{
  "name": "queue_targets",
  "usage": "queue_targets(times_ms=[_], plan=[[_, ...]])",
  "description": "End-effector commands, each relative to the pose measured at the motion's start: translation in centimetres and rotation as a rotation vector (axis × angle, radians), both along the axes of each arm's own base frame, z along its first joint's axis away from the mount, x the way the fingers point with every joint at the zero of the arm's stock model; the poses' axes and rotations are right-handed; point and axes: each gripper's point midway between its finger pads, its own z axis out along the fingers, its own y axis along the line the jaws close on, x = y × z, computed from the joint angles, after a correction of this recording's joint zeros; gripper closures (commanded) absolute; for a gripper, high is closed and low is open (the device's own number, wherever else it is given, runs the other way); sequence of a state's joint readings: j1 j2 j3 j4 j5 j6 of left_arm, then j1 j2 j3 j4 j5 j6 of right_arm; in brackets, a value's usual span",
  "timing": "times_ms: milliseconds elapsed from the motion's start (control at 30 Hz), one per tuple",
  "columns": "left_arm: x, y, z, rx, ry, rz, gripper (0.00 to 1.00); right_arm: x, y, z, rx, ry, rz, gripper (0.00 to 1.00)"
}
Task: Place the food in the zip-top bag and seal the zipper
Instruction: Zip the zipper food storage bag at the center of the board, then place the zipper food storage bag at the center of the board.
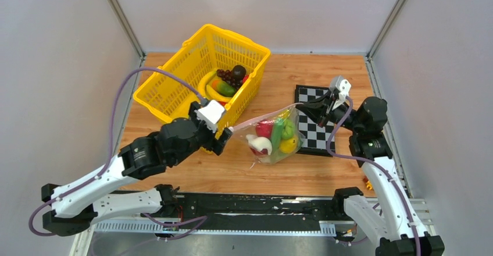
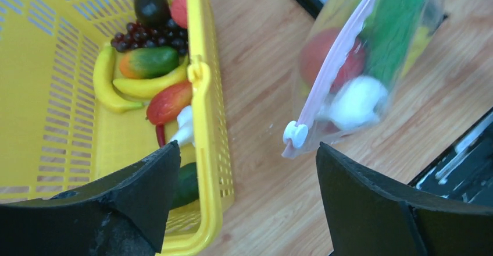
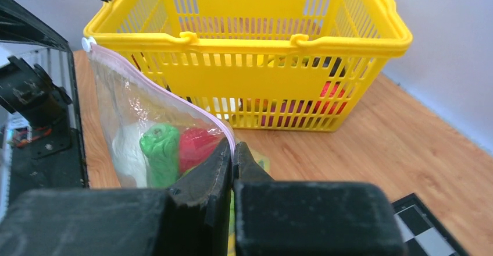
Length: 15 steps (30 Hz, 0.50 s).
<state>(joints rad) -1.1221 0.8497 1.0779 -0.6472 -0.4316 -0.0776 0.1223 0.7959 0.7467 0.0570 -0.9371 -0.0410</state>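
Note:
The zip-top bag [image 1: 273, 135] hangs above the table, holding red, green, white and yellow toy food [image 1: 278, 134]. Its pink zipper [image 1: 258, 117] runs along the top edge, with the white slider [image 2: 295, 134] at the left end. My right gripper [image 1: 323, 106] is shut on the bag's right top corner; in the right wrist view its fingertips [image 3: 233, 151] pinch the zipper [image 3: 174, 96]. My left gripper [image 2: 247, 157] is open and empty, just left of the slider and not touching it. More food [image 1: 228, 81] lies in the basket.
A yellow mesh basket [image 1: 174, 87] stands at the back left, its near wall close to my left gripper [image 1: 224, 135]. A black-and-white chessboard [image 1: 317, 129] lies to the right of the bag. Black rails run along the table's near edge.

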Motion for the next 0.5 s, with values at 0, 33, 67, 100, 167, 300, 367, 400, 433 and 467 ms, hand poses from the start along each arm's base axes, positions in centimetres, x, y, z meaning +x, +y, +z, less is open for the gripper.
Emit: queue_targets(times_ms=[0, 33, 67, 100, 167, 300, 367, 400, 433, 467], plan=[[0.4, 1.7, 5.0, -0.248, -0.089, 0.093, 0.06, 0.9, 0.4, 3.5, 0.090, 0.016, -0.012, 1.00], [0.3, 1.9, 5.3, -0.265, -0.096, 0.093, 0.05, 1.2, 0.5, 3.9, 0.104, 0.026, -0.019, 1.00], [0.3, 2.1, 5.5, -0.278, -0.099, 0.098, 0.04, 1.5, 0.6, 4.4, 0.121, 0.034, -0.023, 1.00], [0.3, 2.3, 5.6, -0.283, -0.101, 0.109, 0.04, 1.8, 0.8, 5.0, 0.132, 0.033, -0.023, 1.00], [0.5, 2.7, 5.7, -0.284, -0.103, 0.135, 0.03, 2.4, 1.2, 6.7, 0.153, 0.005, -0.018, 1.00], [1.1, 3.4, 5.4, -0.290, -0.100, 0.200, 0.03, 3.3, 1.7, 10.6, 0.180, -0.066, -0.023, 1.00], [1.2, 3.5, 5.4, -0.298, -0.102, 0.208, 0.02, 3.7, 1.9, 11.6, 0.185, -0.085, -0.029, 1.00], [1.2, 3.4, 5.4, -0.304, -0.103, 0.210, 0.02, 3.8, 2.0, 11.7, 0.187, -0.086, -0.032, 1.00], [1.2, 3.4, 5.4, -0.306, -0.104, 0.212, 0.02, 3.8, 2.2, 11.3, 0.186, -0.078, -0.034, 1.00], [1.2, 3.4, 5.4, -0.307, -0.104, 0.213, 0.02, 3.7, 2.4, 10.7, 0.184, -0.070, -0.026, 1.00]])
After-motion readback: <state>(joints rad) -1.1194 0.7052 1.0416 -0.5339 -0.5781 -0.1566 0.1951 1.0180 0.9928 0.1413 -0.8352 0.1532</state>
